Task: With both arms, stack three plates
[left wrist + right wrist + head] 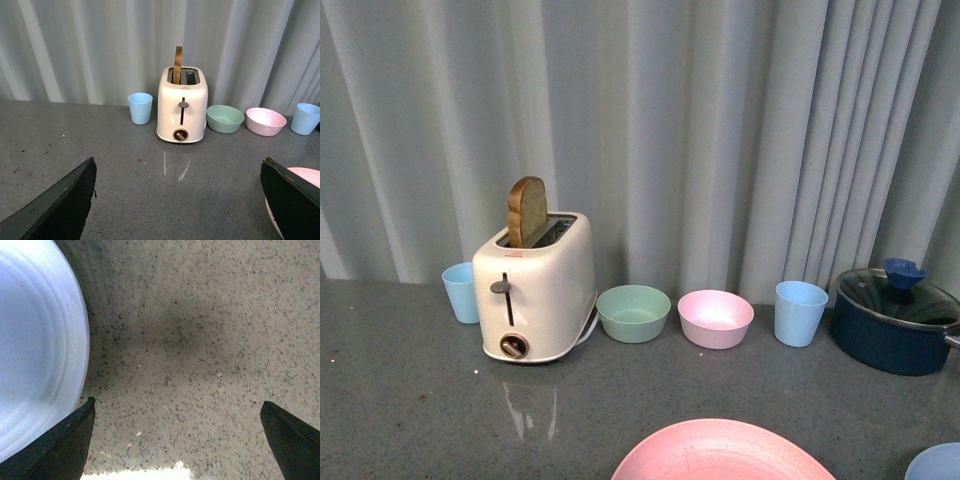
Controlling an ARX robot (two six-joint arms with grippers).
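In the front view neither arm shows; the pink plate (720,455) lies flat on the grey counter (410,400) at the near edge of the picture, and a sliver of the light blue plate (935,463) peeks in at the near right corner, apart from it. The toaster (535,290), two small bowls and the cups stand well behind them by the curtain. No cream plate appears in any view. In the left wrist view the left gripper (177,165) is spread wide with nothing between its fingers, looking toward the toaster, and the pink plate's edge (306,176) sits just beside one finger. In the right wrist view the right gripper (177,405) is likewise wide open and empty, hovering over bare counter, with the light blue plate (35,340) beside one finger. Both plates look like matte plastic, so probably light, stiff and not easily broken. They are shallow, so the rim lies low against the counter. The rim seems the only place to pinch, one finger over and one under it, and a light plate on this smooth surface may slide away if nudged.
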